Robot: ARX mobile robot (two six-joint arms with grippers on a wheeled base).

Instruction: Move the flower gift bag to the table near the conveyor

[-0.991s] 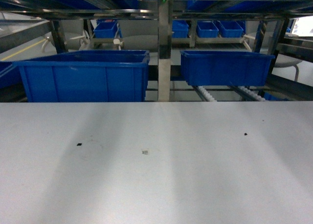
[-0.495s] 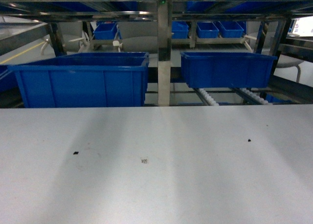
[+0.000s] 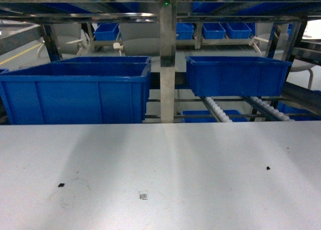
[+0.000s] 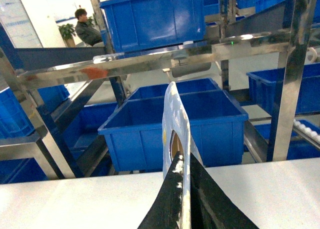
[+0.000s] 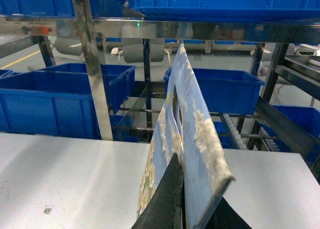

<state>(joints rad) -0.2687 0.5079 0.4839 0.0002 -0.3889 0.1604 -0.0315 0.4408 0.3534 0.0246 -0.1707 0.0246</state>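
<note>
The flower gift bag (image 4: 172,114) is pale blue with white and yellow blossoms and shows edge-on in the left wrist view, above the white table (image 4: 75,199). My left gripper (image 4: 182,161) is shut on its upper edge by the handle cut-out. In the right wrist view the flower gift bag (image 5: 187,114) stands upright with my right gripper (image 5: 182,174) shut on it. The conveyor (image 3: 218,109) with its white rollers lies just past the table (image 3: 200,164) at the right. Neither the bag nor the grippers show in the head view.
Large blue bins (image 3: 75,92) (image 3: 235,74) sit on the steel rack behind the table's far edge, split by an upright post (image 3: 167,64). A small code mark (image 3: 143,195) and black specks lie on the tabletop. A person (image 4: 87,31) sits far back left.
In the head view the rack and bins have grown larger and nearer. The table's far edge and the marks on it have slid down the frame.
</note>
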